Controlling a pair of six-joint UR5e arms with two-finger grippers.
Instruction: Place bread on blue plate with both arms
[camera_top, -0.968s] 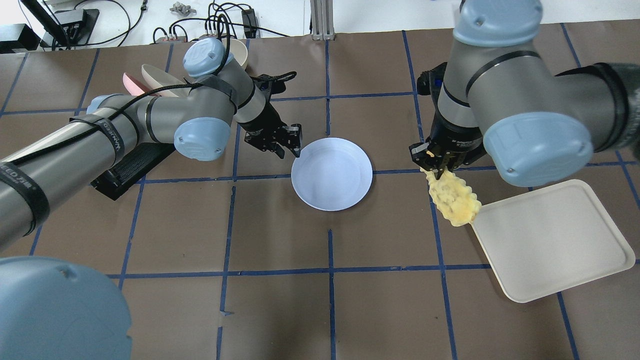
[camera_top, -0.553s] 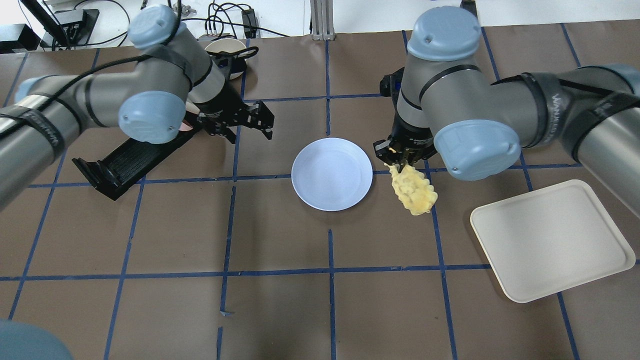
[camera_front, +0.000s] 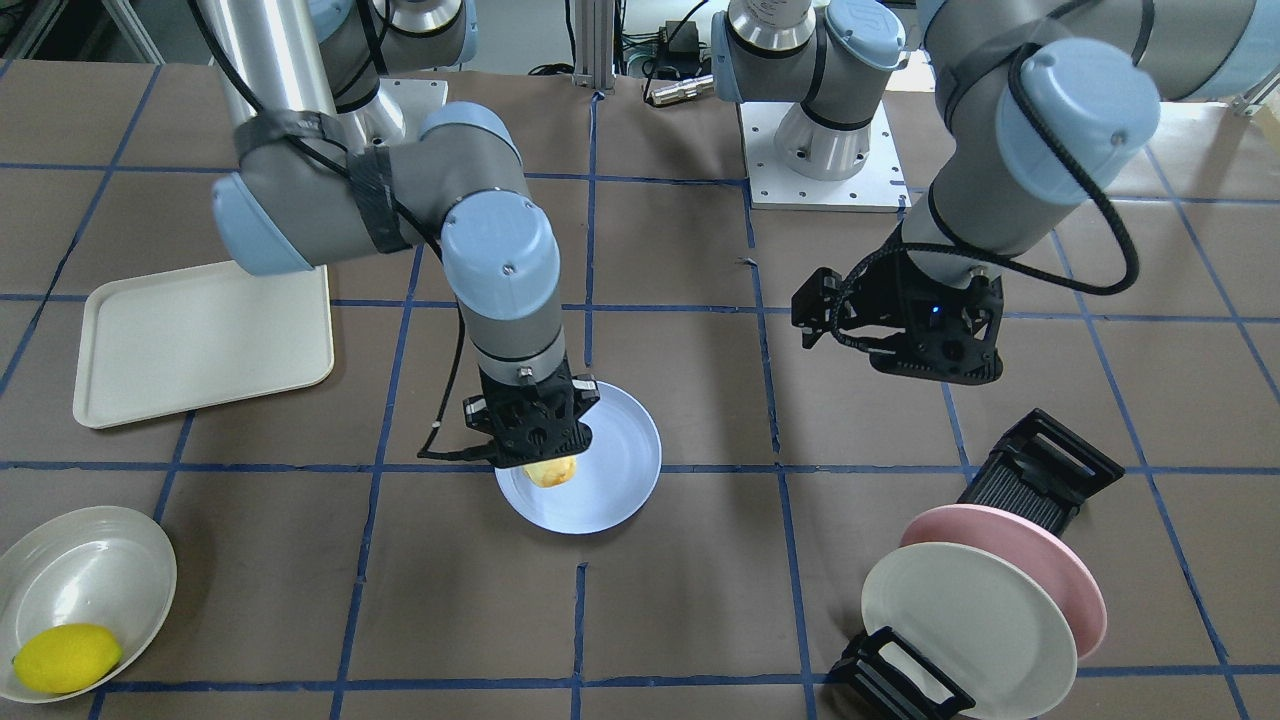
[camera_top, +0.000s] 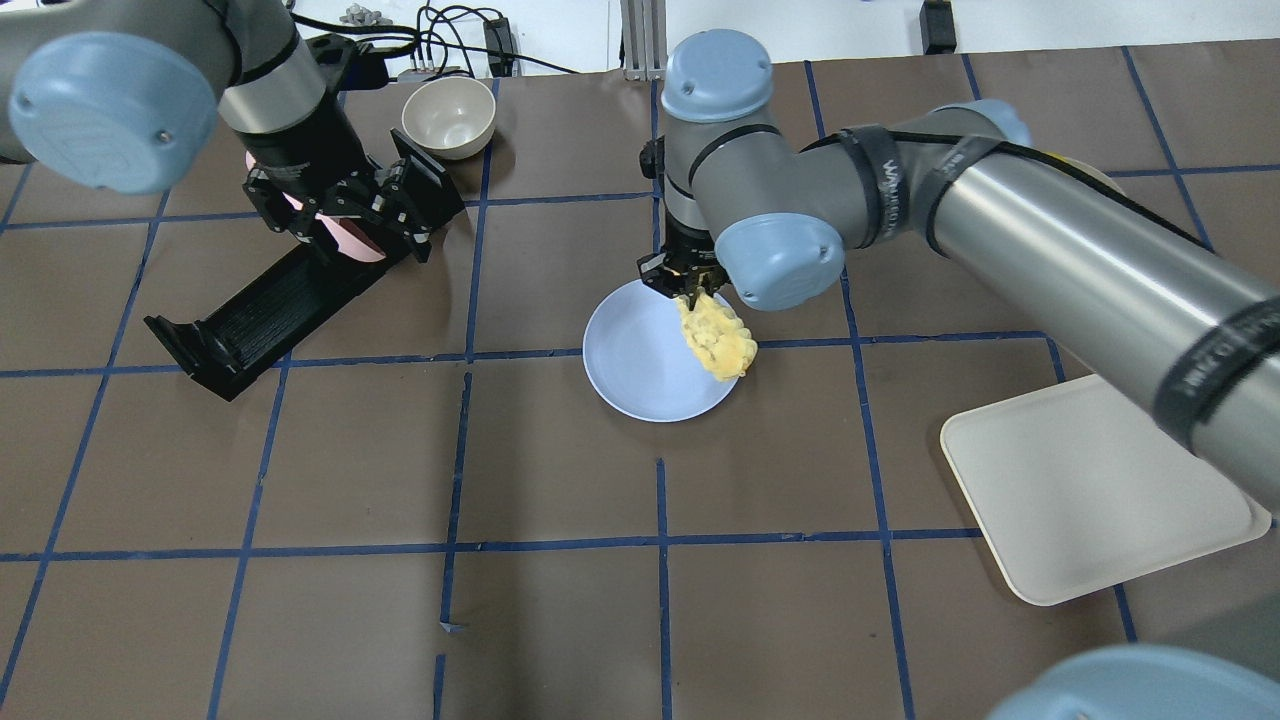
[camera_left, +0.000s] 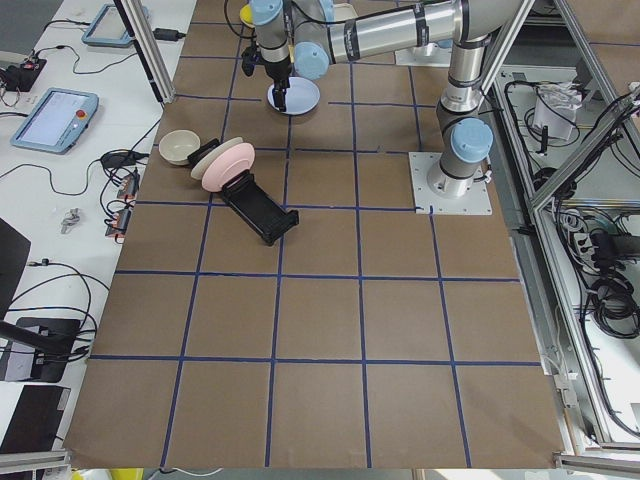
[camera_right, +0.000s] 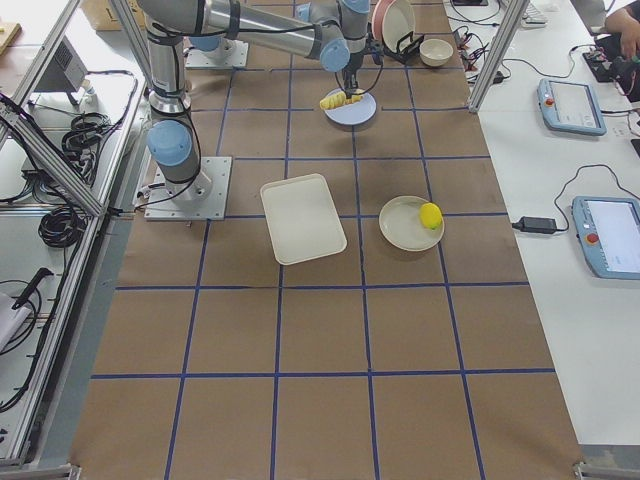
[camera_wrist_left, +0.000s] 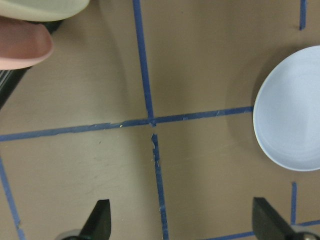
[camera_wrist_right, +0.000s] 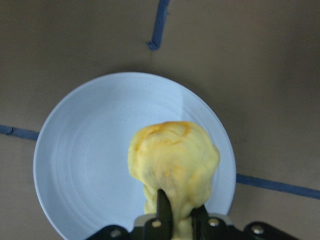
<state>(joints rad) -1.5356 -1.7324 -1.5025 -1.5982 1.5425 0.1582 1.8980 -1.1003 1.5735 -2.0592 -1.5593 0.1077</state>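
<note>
The blue plate (camera_top: 640, 365) lies at the table's middle; it also shows in the front view (camera_front: 615, 480) and both wrist views (camera_wrist_left: 295, 115) (camera_wrist_right: 85, 160). My right gripper (camera_top: 690, 285) is shut on one end of the pale-yellow bumpy bread (camera_top: 716, 340). It hangs the bread above the plate's right part, with the golden end lowest (camera_wrist_right: 172, 155). From the front the bread (camera_front: 551, 470) shows under the right gripper (camera_front: 530, 440). My left gripper (camera_top: 340, 230) is open and empty, raised over the rack area to the left of the plate; the left wrist view shows its fingertips (camera_wrist_left: 102, 220) wide apart.
A black plate rack (camera_top: 260, 305) holds a pink plate (camera_front: 1030, 550) and a cream plate (camera_front: 965, 615). A small bowl (camera_top: 448, 115) stands at the back. A cream tray (camera_top: 1090, 490) lies to the right. A bowl (camera_front: 85, 575) holds a lemon (camera_front: 65, 657).
My right arm has carried the bread leftward from beside the tray to over the blue plate. My left gripper has drawn back from the plate's rim toward the rack.
</note>
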